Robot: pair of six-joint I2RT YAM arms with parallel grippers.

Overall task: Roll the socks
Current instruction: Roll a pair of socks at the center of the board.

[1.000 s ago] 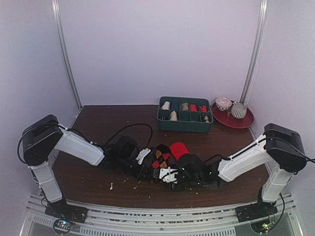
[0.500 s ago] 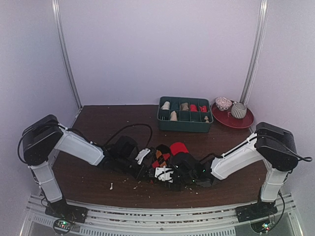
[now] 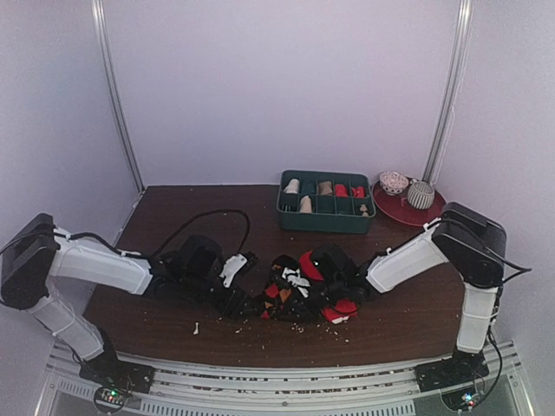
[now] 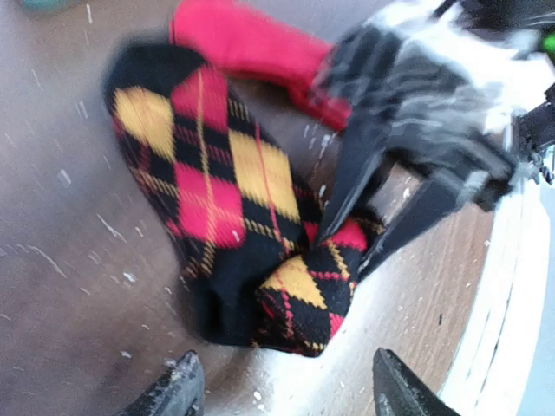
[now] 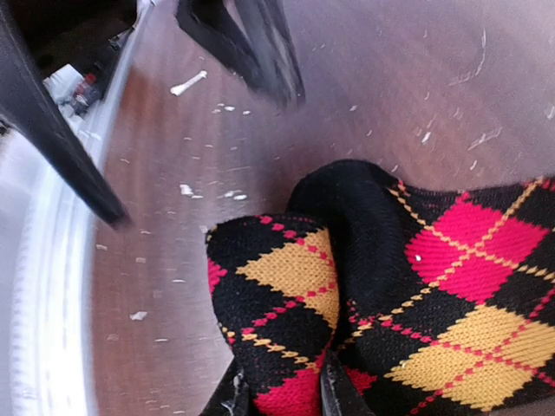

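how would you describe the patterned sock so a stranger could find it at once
On the dark wooden table, look mid-front. The argyle sock lies there, one end folded over: black with orange and red diamonds, unlike the plain red sock beside it.

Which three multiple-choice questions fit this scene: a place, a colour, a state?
1. Where does the green tray stand?
A. At the far side of the table, beside the red plate.
B. At the near edge, between the arms.
C. On the red plate.
2. Which colours are the diamonds on the black sock?
A. Blue and white.
B. Green and purple.
C. Yellow-orange and red.
3. What is the right gripper doing?
A. Hanging open over the tray.
B. Pinching the black sock's folded end.
C. Holding a cup.
Answers: 1 A, the top view shows it by the back wall, left of the plate; 2 C, both wrist views show them; 3 B, its own camera shows it closed on the fold.
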